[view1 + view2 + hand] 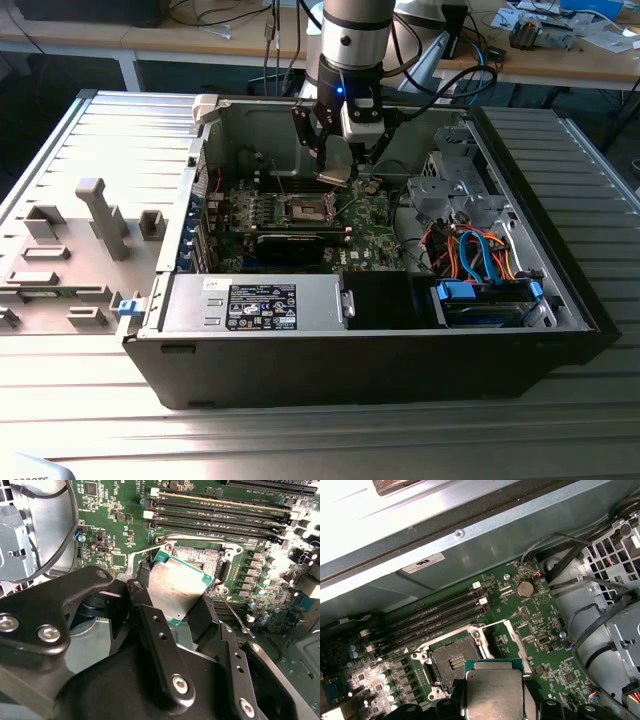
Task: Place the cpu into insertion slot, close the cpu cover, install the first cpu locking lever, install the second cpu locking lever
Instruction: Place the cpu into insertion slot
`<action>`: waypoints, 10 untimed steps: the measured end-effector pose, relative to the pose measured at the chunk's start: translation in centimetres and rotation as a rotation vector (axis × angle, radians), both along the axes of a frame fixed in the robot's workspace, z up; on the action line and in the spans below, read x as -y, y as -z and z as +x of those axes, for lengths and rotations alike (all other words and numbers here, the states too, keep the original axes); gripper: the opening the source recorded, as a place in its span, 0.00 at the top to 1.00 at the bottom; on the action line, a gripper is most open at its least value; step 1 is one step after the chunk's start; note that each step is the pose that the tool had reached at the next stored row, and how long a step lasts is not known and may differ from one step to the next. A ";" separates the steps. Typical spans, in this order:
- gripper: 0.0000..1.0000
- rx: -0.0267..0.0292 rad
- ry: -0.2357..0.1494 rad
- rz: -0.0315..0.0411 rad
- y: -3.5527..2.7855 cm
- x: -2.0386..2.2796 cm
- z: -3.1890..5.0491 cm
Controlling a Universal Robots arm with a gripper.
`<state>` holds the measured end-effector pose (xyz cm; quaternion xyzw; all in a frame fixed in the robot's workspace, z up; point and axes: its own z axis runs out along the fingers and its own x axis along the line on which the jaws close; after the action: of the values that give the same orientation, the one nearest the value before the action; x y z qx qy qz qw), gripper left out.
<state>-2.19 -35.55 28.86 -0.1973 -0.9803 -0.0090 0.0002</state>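
Cpu (177, 585) gripped in the pincer (168, 597), hanging over the bare socket (308, 208).

Its metal top faces the camera in both wrist views, and the pincer's two fingers (150, 625) clamp it at opposite edges, so it is not seated. In the exterior view it hangs at about one o'clock of the open socket, inside the computer case (560, 300) that sits on the ribbed bench (300, 440). The cpu cover (514, 642) stands tipped up along one side of the socket. A thin lever (235, 616) sticks out free. Memory slots (435, 612) run just beside the socket.
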 end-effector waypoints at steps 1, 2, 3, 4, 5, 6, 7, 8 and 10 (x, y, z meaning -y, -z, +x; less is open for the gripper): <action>0.45 0.0000 0.001 0.0000 0.01 0.00 0.00; 0.45 0.0000 0.001 0.0001 0.02 0.00 0.00; 0.45 0.0000 0.002 0.0001 0.02 0.00 0.00; 0.45 0.0000 0.002 0.0001 0.04 0.00 0.00; 0.45 0.0000 0.003 0.0000 0.06 0.00 0.00; 0.45 0.0001 0.004 -0.0001 0.07 0.00 0.00; 0.45 0.0000 0.004 -0.0003 0.07 0.00 0.00; 0.45 0.0000 0.004 -0.0004 0.07 0.00 0.00; 0.45 0.0000 0.005 -0.0005 0.08 0.00 0.00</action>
<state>-2.19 -35.55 28.78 -0.1999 -0.9798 -0.0088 0.0001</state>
